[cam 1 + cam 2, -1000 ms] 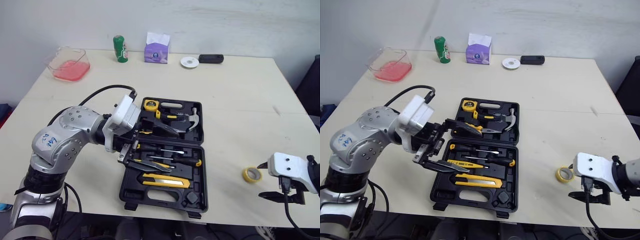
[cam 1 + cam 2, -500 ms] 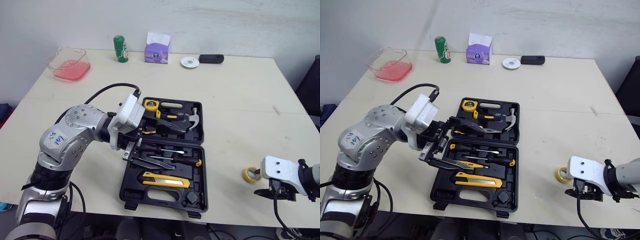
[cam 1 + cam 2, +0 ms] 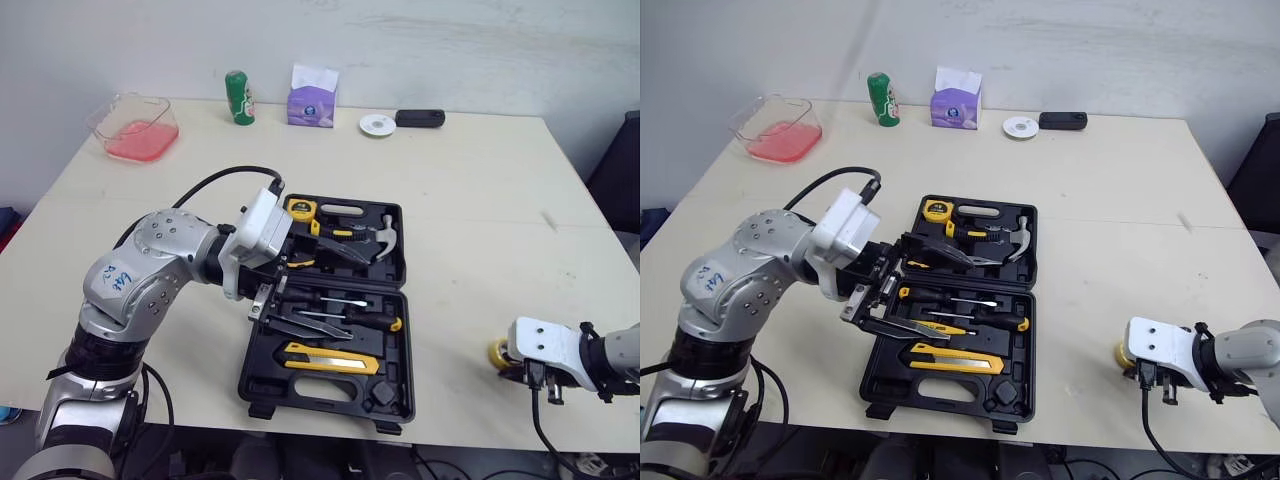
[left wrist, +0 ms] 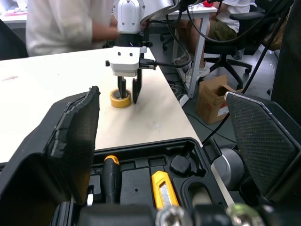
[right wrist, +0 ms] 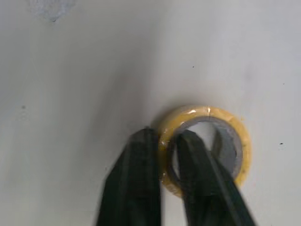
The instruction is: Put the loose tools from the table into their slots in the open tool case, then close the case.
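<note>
The black tool case lies open in the middle of the table, holding a tape measure, a hammer, screwdrivers and a yellow utility knife. My left gripper stands open over the case's left edge, with nothing between its fingers. A yellow tape roll lies on the table near the front right edge. My right gripper points down at it and is shut on its wall, one finger inside the hole and one outside. The left wrist view shows that grip too, on the tape roll.
Along the back edge stand a clear container of red liquid, a green can, a purple tissue box, a white disc and a black device. Beyond the table's right side are a seated person and a cardboard box.
My right gripper has come down over the yellow tape roll and shut on its wall. My left gripper has shifted slightly toward the back of the case and stays open.
</note>
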Motion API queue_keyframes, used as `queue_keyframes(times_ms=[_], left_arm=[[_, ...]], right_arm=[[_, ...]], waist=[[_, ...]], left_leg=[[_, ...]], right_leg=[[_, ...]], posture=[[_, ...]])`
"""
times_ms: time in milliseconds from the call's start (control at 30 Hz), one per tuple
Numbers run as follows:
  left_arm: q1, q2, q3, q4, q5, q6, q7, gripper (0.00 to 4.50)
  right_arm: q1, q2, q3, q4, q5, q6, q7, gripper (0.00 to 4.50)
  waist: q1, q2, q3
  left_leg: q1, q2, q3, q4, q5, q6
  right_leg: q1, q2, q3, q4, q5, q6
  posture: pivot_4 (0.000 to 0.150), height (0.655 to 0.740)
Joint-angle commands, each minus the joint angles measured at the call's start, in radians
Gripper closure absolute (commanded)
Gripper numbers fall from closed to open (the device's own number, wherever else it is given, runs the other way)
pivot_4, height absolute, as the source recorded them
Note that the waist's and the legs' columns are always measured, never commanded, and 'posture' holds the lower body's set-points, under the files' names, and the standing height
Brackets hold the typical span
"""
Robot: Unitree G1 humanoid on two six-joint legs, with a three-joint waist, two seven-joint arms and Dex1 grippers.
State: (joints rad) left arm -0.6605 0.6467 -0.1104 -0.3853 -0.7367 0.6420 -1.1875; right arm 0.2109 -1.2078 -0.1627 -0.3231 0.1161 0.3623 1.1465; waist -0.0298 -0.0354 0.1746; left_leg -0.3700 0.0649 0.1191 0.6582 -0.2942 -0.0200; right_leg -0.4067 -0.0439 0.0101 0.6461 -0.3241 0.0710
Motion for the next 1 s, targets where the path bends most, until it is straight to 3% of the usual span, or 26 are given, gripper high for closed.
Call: queue_keyframes(times_ms=[33,200,300,400,733,1000], left_arm=[[0.025,0.019,-0.005,-0.041,0.023,-0.030,-0.012,0.00],[0.082,0.062,-0.035,-0.049,0.088,-0.095,-0.056,0.00],[0.176,0.098,-0.070,-0.072,0.145,-0.151,-0.083,0.00],[0.213,0.103,-0.074,-0.112,0.144,-0.131,-0.056,0.00],[0.248,0.145,-0.088,-0.090,0.170,-0.159,-0.098,0.00],[0.235,0.132,-0.099,-0.075,0.184,-0.170,-0.103,0.00]], right_arm=[[0.001,0.007,-0.081,-0.109,0.070,0.040,0.027,4.48],[-0.025,0.015,-0.111,-0.222,0.152,0.069,0.053,4.48],[-0.190,0.076,0.053,-0.391,0.266,0.154,0.024,4.48],[-0.273,0.125,0.158,-0.450,0.310,0.216,0.006,4.48],[-0.350,0.159,0.427,-0.393,0.175,0.163,0.007,4.48],[-0.348,0.173,0.484,-0.363,0.145,0.145,0.023,4.48]], waist=[[0.002,0.001,0.000],[0.002,0.001,0.001],[-0.004,0.000,0.001],[0.002,-0.001,0.002],[0.004,-0.001,0.002],[0.003,-0.001,0.002]], left_leg=[[0.000,0.000,0.000,0.000,0.000,0.000],[0.000,0.001,-0.001,-0.001,0.000,0.000],[0.000,0.002,0.000,-0.001,0.000,-0.001],[-0.001,0.002,-0.002,-0.001,0.000,-0.001],[-0.003,0.000,-0.002,0.001,-0.006,0.010],[-0.002,0.001,-0.002,0.001,-0.006,0.009]], right_leg=[[0.000,0.000,0.000,0.000,0.000,0.000],[-0.001,0.000,0.000,0.001,0.000,-0.001],[-0.001,-0.001,0.000,0.001,0.000,-0.002],[-0.001,-0.001,-0.001,0.001,0.000,-0.003],[-0.002,-0.006,-0.003,0.000,0.000,-0.003],[-0.001,-0.004,-0.003,0.000,0.000,-0.003]], posture=[[0.150,0.7244],[0.150,0.7244],[0.150,0.7244],[0.150,0.7244],[0.150,0.7244],[0.150,0.7244]])
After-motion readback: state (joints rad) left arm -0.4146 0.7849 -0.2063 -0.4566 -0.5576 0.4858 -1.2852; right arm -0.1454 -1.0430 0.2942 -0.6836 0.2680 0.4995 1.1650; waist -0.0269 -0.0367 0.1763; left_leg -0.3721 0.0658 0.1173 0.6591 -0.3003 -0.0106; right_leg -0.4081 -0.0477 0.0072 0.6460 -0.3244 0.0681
